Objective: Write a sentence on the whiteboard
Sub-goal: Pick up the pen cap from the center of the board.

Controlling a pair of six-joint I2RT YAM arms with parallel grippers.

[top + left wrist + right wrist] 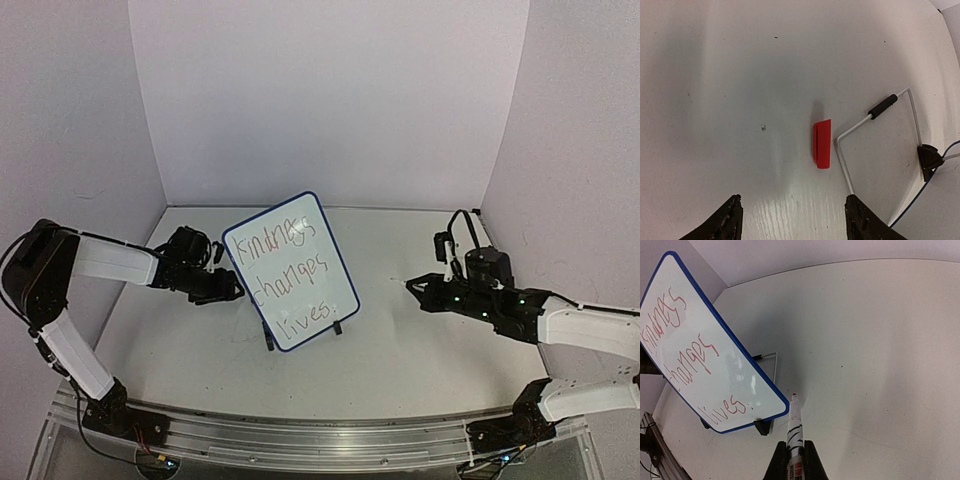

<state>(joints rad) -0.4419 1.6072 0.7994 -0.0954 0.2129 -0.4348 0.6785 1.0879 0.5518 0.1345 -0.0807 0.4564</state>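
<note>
The whiteboard [290, 272] [715, 365], white with a thin blue frame, stands tilted on the table at mid-left. On it is the sentence [283, 268] [692, 355] in thin red handwriting: "kindness changes lives" in three lines. My left gripper [232, 286] [792, 220] sits just behind the board's left edge, open, with nothing between its fingers. A red marker cap [822, 144] lies on the table ahead of it. My right gripper [418, 290] [796, 462] is to the right of the board, shut on a white marker [795, 425]. The marker's bare red tip is close to the board's lower corner.
The board's wire stand [880, 111] and a black foot [930, 161] are right of the cap, with a blue cable [920, 195] beside them. Pale walls [330, 100] close in the table at the back and sides. A metal rail [300, 432] runs along the near edge.
</note>
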